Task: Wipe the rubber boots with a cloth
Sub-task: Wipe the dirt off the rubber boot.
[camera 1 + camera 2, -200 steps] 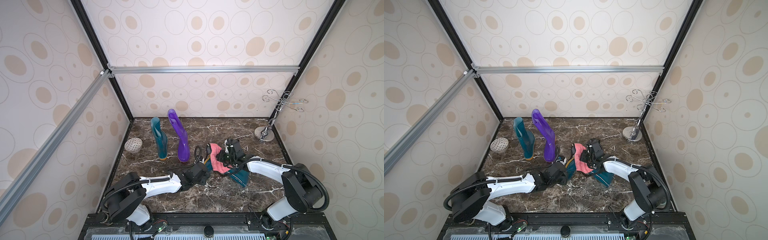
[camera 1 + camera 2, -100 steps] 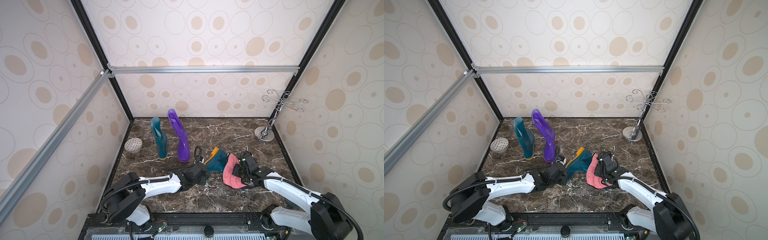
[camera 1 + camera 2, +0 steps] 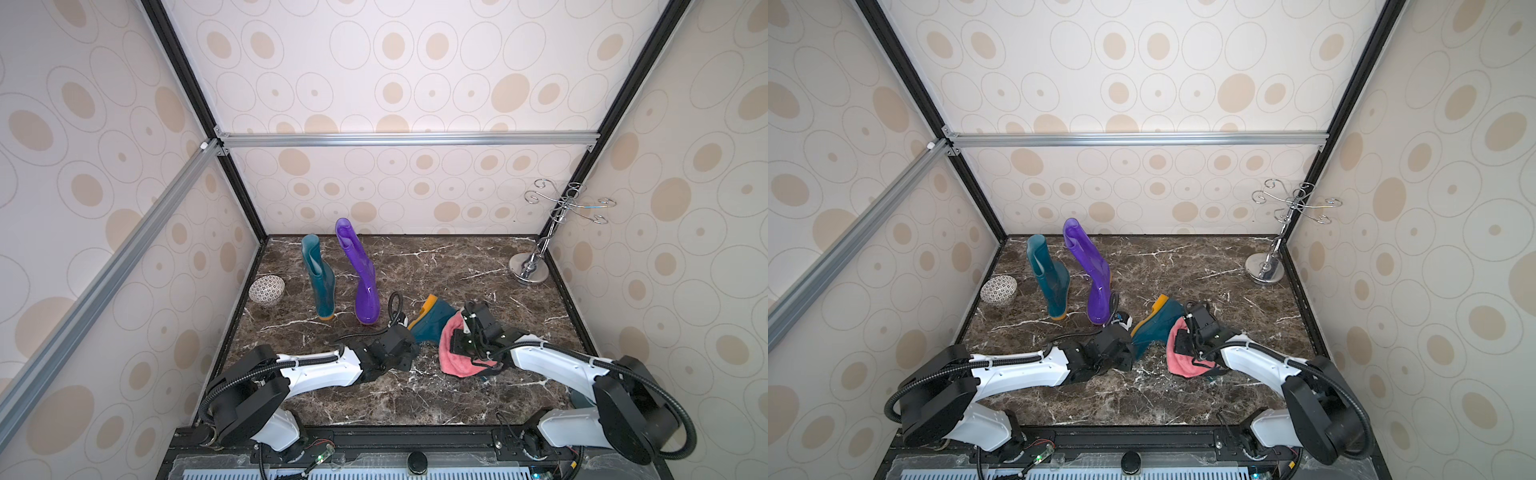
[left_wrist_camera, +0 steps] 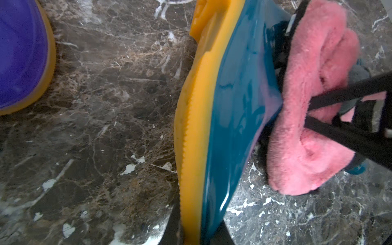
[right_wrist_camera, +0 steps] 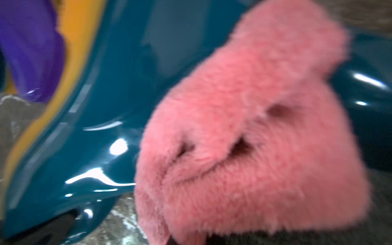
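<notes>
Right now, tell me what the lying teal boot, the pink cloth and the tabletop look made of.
The lying teal boot: likely rubber or PVC, glossy; sharp highlights, matte orange toothed sole. The pink cloth: fluffy terry or plush, matte; fuzzy fibres. The tabletop: polished brown marble or a marble-look laminate; white veins, faint sheen.

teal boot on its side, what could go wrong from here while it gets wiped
1. The left gripper pinches the lying teal boot only at its glossy toe end; a push from the cloth in the right gripper could twist it loose.
2. The purple boot stands upright close to the left arm's cable; a swing there might topple it.
3. The cloth is bunched, with a tail on the marble, so it may snag or wipe little.
</notes>
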You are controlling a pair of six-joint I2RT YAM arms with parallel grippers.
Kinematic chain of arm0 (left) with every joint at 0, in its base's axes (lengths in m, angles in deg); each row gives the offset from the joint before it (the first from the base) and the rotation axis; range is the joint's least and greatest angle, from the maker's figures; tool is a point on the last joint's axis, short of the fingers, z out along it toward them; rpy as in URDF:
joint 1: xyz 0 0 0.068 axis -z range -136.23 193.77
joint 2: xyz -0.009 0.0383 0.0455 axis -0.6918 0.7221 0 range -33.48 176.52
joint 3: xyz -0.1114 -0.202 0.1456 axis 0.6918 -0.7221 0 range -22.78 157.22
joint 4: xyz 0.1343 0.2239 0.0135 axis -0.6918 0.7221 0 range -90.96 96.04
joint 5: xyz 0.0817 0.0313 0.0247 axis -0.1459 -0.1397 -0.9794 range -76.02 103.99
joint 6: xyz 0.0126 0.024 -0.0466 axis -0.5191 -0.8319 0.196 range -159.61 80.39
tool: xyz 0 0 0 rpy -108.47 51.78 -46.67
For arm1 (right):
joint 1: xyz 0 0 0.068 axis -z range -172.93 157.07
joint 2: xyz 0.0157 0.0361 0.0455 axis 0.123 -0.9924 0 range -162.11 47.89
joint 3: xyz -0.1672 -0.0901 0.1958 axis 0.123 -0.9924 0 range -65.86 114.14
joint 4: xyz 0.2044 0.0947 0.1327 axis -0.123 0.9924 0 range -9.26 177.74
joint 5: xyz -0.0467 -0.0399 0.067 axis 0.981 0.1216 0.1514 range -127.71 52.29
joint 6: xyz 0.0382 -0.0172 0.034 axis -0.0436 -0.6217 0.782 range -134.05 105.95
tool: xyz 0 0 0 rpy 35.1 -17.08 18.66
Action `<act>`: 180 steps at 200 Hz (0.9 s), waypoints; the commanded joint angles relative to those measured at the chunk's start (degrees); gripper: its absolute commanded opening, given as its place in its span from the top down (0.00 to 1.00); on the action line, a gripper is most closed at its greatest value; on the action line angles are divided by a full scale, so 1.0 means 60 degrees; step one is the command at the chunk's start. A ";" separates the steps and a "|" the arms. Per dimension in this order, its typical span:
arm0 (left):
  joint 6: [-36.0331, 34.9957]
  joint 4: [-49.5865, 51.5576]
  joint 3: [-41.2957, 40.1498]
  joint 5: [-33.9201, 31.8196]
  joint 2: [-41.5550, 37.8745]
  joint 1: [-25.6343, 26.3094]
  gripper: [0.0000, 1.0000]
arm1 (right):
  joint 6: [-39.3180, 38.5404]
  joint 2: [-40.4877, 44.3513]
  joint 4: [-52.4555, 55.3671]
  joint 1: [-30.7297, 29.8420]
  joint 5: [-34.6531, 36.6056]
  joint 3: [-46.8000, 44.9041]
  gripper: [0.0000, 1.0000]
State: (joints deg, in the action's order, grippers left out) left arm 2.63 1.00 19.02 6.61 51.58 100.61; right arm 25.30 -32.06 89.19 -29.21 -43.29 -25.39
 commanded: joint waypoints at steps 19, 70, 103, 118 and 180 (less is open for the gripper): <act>0.0121 -0.0150 0.0064 -0.0019 -0.0443 0.0026 1.00 | 0.0280 -0.0599 -0.2007 -0.0647 -0.1123 0.1376 1.00; 0.0198 -0.0175 -0.0057 0.0003 -0.0531 0.0021 1.00 | 0.0703 -0.1099 -0.1508 0.0244 -0.0281 0.0833 1.00; 0.0160 -0.0176 -0.0060 -0.0029 -0.0581 0.0019 1.00 | 0.0848 0.0000 -0.0608 0.1178 0.0446 -0.0475 1.00; 0.0131 -0.0177 -0.0041 -0.0027 -0.0559 0.0031 1.00 | 0.0599 0.0719 0.0792 0.1206 0.1697 -0.0521 1.00; 0.0035 -0.0229 0.0005 0.0011 -0.0525 -0.0008 1.00 | 0.0298 0.2592 0.3651 0.2564 0.2793 -0.0855 1.00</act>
State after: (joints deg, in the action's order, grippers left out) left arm 3.20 1.35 18.30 6.81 50.42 100.46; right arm 27.64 -19.79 102.67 -16.83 -29.80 -28.95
